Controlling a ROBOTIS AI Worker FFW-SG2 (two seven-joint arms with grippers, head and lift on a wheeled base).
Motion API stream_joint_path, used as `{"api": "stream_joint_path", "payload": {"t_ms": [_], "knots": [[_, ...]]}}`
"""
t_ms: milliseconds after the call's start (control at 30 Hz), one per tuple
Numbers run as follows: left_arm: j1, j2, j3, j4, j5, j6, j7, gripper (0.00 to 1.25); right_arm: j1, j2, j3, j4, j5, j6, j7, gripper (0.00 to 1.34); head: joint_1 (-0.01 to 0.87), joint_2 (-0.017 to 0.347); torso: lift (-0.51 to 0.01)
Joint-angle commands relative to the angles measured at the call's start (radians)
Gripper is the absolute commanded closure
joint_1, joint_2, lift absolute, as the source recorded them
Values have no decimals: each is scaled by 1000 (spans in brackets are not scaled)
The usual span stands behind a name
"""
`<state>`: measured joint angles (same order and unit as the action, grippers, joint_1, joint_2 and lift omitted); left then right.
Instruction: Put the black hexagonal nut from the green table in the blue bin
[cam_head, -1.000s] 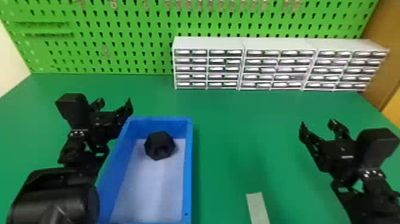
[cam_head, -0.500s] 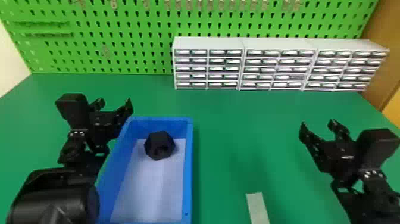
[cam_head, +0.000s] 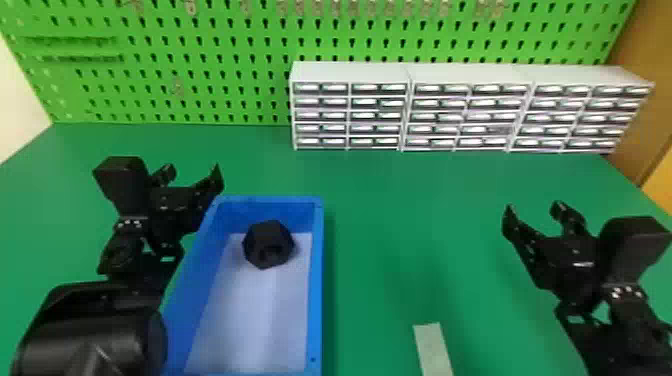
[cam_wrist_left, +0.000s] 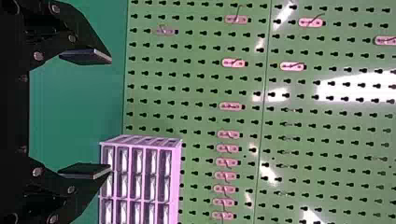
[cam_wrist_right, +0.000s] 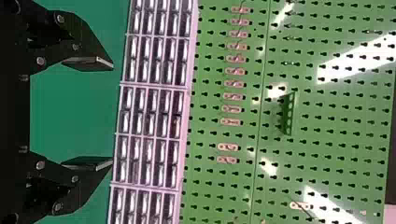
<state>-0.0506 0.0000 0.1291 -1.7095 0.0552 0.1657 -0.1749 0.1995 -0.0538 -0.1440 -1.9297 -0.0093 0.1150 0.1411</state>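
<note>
The black hexagonal nut (cam_head: 268, 244) rests inside the blue bin (cam_head: 316, 280), near its far end, on the pale bin floor. My left gripper (cam_head: 192, 175) stands open just left of the bin's far left corner in the head view. Nothing is between the fingers of the left gripper (cam_wrist_left: 86, 113) in its wrist view. At the right side of the table, apart from the bin, my right gripper (cam_head: 534, 212) is open. The right wrist view shows a wide gap between the fingers of the right gripper (cam_wrist_right: 88, 114), with nothing held.
White drawer cabinets (cam_head: 410, 107) line the back of the green table (cam_head: 400, 210), against a green pegboard (cam_head: 200, 80) with small hooks. A pale strip (cam_head: 432, 347) lies near the front edge, right of the bin. A black cylindrical arm part (cam_head: 90, 332) covers the front left.
</note>
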Motion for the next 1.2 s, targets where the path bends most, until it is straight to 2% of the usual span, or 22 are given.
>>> {"api": "stream_joint_path", "payload": {"t_ms": [0,1167], "knots": [[0,-3,0,1,0,0,0,430,0,0,0,0,-1,0,0,536,686,51,-97],[2,-3,0,1,2,0,0,430,1,0,0,3,-12,0,0,536,686,51,-97]]}}
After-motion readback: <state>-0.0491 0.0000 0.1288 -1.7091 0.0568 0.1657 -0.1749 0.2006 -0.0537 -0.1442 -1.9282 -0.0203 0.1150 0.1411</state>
